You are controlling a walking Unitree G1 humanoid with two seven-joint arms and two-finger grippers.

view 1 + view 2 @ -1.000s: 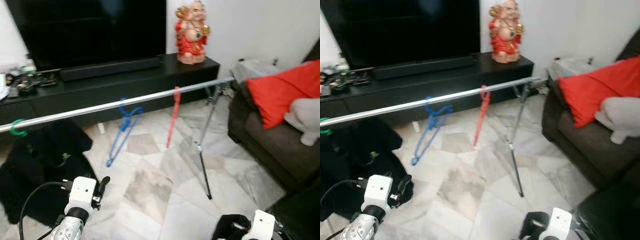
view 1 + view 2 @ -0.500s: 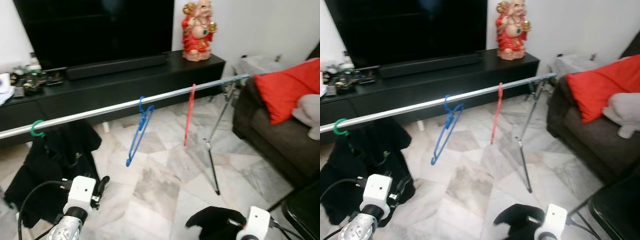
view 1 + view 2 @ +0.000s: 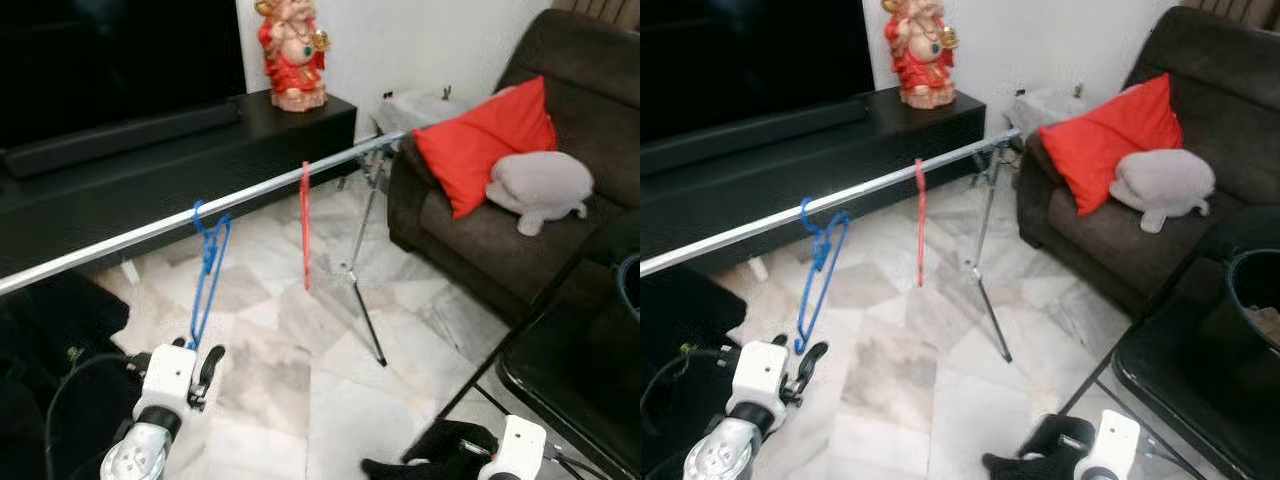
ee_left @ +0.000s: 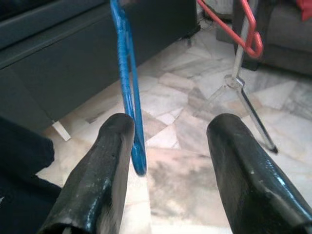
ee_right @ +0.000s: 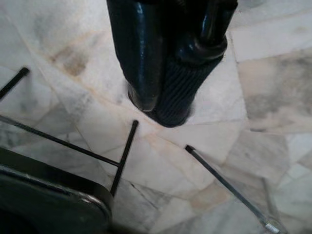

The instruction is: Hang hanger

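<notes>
The robot has turned right, bringing the sofa [image 3: 500, 230] into view. The blue hanger [image 3: 207, 270] and red hanger [image 3: 305, 225] hang on the silver rail [image 3: 250, 192]. Left gripper [image 4: 168, 161] jaws wide, empty; right gripper [image 5: 163, 105] jaws closed, low. Hanging looks unfinished; next it should take the blue hanger.

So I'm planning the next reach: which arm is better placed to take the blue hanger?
Left. Its gripper is open, facing the blue hanger close ahead; the right gripper is shut, aimed at the floor.
</notes>
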